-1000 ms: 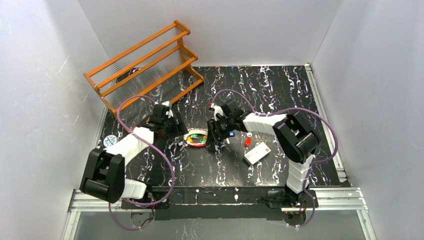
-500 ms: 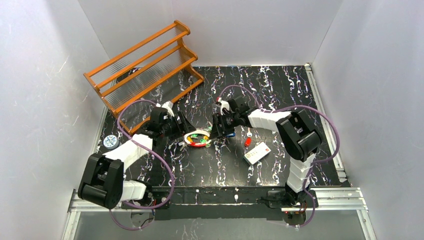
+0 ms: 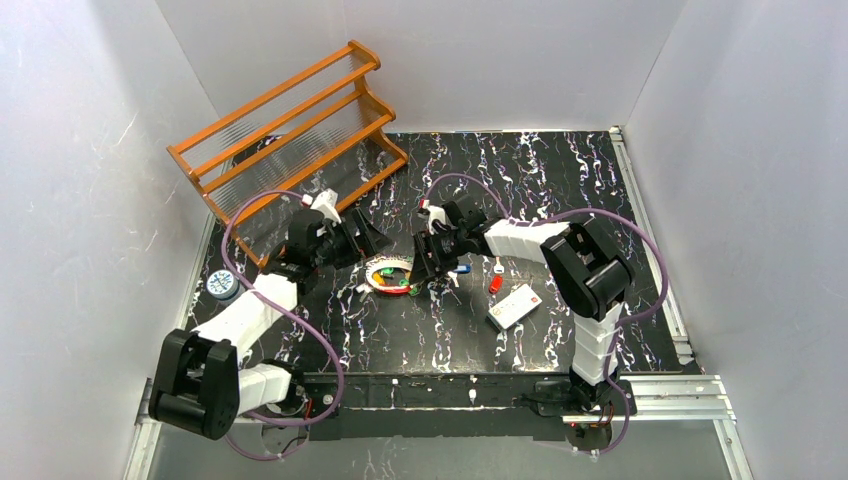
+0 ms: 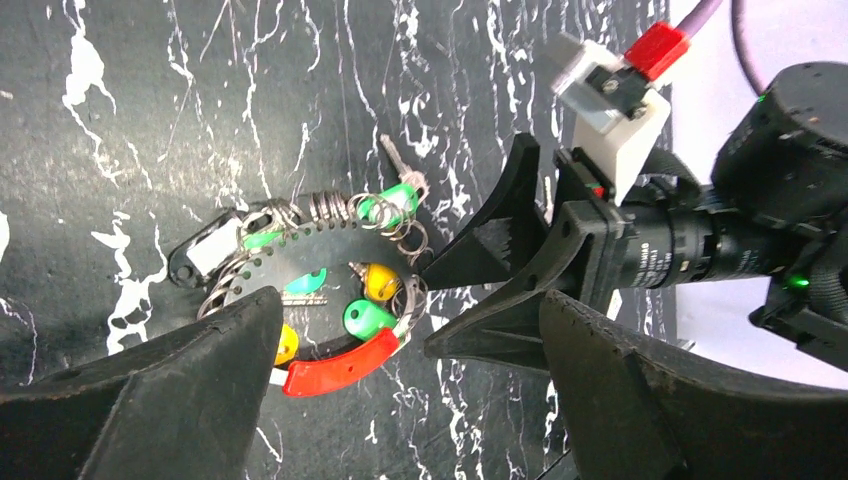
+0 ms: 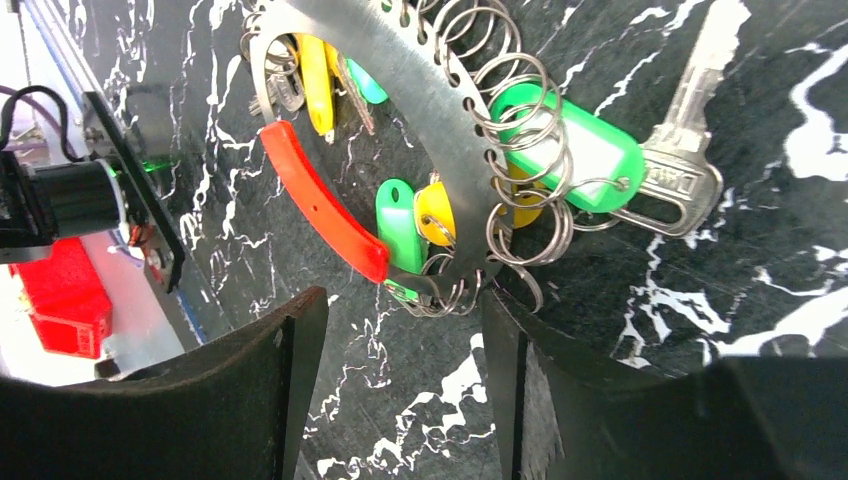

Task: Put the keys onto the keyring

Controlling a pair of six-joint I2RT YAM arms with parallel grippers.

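The keyring point(image 3: 392, 276) lies flat mid-table. It is a metal C-shaped band point(image 4: 330, 245) with small split rings, closed by a red plastic arc point(image 5: 320, 205). Green point(image 5: 565, 140) and yellow point(image 4: 381, 281) tagged keys hang on it. A red key point(image 3: 495, 283), a blue key point(image 3: 462, 267) and a white key point(image 3: 497, 264) lie loose to its right. My left gripper point(image 4: 410, 385) stands wide open just left of the ring, holding nothing. My right gripper point(image 5: 400, 390) is open at the ring's right end, its fingertips either side of that end.
An orange wooden rack point(image 3: 290, 125) stands at the back left. A white card with a red dot point(image 3: 514, 305) lies right of the loose keys. A round blue-white disc point(image 3: 221, 284) sits at the table's left edge. White walls close in three sides.
My left jaws have spread much wider and the left wrist has drawn back from the ring. The right gripper swung away, then came back to the ring's right end.
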